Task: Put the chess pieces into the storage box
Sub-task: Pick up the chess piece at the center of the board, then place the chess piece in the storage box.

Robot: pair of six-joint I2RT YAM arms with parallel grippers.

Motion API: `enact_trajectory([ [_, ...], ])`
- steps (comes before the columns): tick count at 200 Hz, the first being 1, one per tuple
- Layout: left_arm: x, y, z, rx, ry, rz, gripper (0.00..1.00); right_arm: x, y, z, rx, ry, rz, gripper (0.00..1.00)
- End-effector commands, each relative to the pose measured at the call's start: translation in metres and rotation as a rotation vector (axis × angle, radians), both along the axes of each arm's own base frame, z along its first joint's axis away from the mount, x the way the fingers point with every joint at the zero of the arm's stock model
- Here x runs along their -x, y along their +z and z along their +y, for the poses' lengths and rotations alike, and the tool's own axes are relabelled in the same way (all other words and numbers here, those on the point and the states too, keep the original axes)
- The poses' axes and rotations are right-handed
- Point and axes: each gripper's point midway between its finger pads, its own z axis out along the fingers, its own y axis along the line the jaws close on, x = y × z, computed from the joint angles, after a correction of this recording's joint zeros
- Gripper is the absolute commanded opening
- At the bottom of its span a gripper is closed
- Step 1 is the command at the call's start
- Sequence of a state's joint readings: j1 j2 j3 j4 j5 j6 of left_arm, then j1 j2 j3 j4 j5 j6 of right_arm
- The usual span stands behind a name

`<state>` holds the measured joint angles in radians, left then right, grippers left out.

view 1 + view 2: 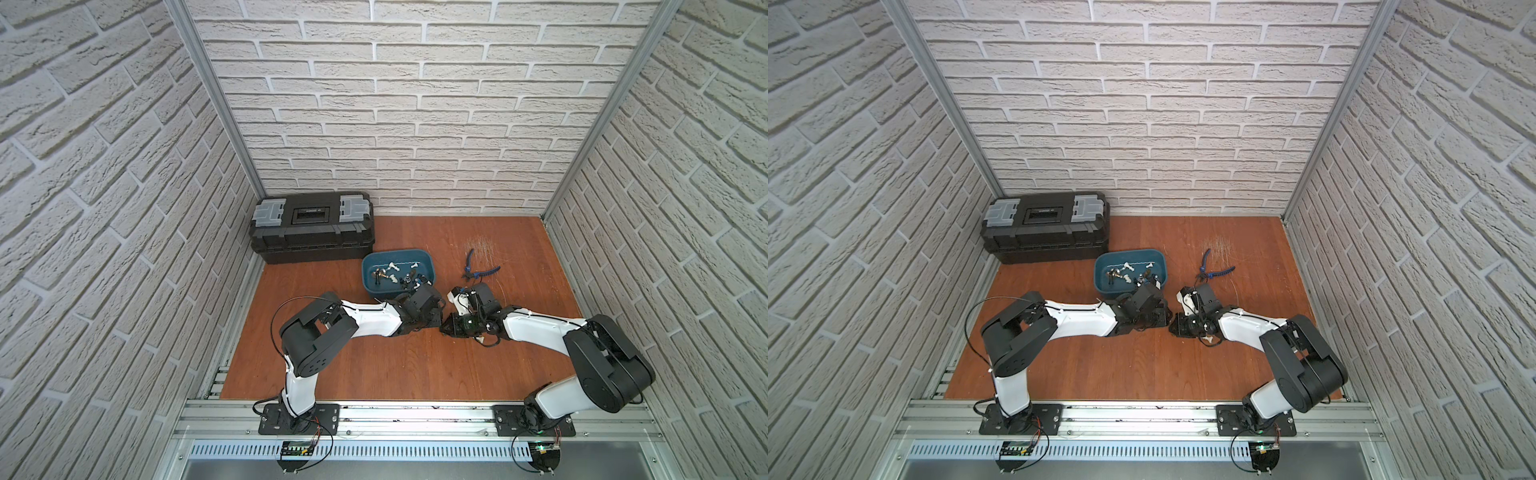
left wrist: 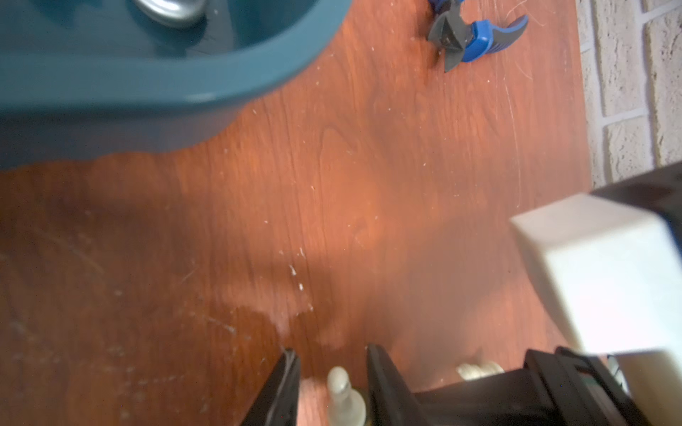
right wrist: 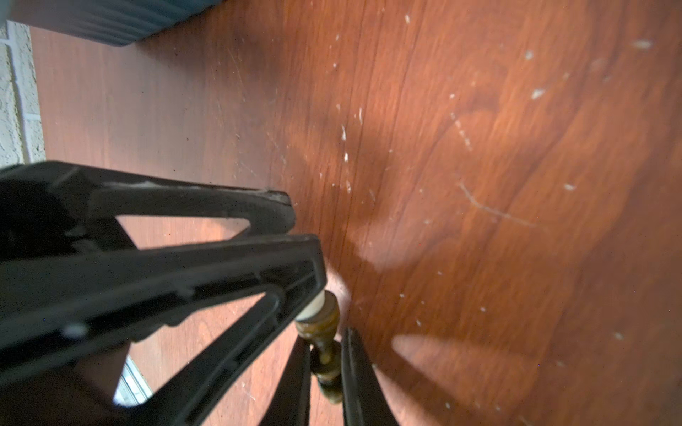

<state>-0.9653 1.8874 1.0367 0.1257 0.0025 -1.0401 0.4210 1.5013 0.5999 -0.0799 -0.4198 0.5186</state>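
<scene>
Two hands: left hand (image 2: 331, 354) half-open around white piece (image 2: 343, 392), right hand (image 3: 328, 339) clenching gold piece (image 3: 323, 321).

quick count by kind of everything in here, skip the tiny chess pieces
black toolbox: 1
storage box: 1
blue-handled pliers: 1
robot arms (left, right): 2
total: 5
</scene>
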Motion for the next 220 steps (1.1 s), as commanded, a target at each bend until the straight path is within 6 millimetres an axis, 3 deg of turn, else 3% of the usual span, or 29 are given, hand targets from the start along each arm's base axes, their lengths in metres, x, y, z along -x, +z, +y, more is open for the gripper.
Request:
enact_trajectory([
  [1,0.0,0.0,-0.011,0.039,-0.016,-0.001,0.28,-0.004,0.006,0.005,-0.03,0.002,-0.032,0.03],
  [74,-0.007,0.001,0.0,0.052,0.016,-0.005,0.0,-0.001,0.004,0.0,0.005,0.003,-0.026,0.03],
  [155,-0.053,0.064,0.057,-0.042,0.088,-0.154,0.0,0.001,-0.003,-0.008,0.062,-0.015,0.008,0.04],
  [181,-0.074,0.082,0.081,-0.084,0.115,-0.194,0.0,-0.001,-0.005,-0.012,0.092,-0.023,0.014,0.12],
  [220,-0.108,0.086,0.123,-0.168,0.179,-0.21,0.01,-0.002,-0.005,-0.014,0.111,-0.023,0.018,0.3],
])
